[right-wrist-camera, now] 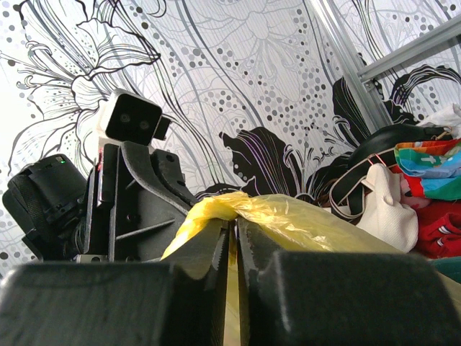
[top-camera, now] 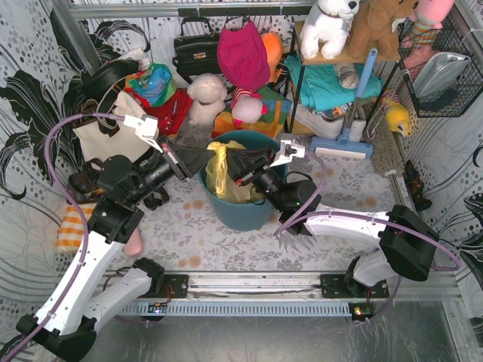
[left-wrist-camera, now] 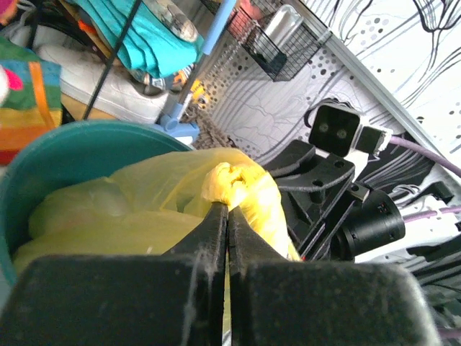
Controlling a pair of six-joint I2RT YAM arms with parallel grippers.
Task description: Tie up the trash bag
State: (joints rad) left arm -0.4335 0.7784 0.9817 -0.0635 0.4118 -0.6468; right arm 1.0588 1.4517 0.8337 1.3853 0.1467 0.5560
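The teal bin (top-camera: 243,215) stood on the patterned table (top-camera: 355,192), just beyond the arm bases. The trash bag (top-camera: 219,175) sat inside the bin. Its thin yellow plastic was drawn up above the rim into a crumpled twist over the left part of the opening. The left gripper (top-camera: 211,157) reached in from the bin's left side, and its jaws were pressed together on that twist. The right gripper (top-camera: 232,162) came in from the bin's right side, its tips almost meeting the left one's. Its jaws were likewise closed, with a strip of yellow film pinched between them. Behind the bin to the left lay a cream tote bag (top-camera: 102,137). Straight behind the bin sat a white plush toy (top-camera: 205,98), and farther back a black handbag (top-camera: 195,50).
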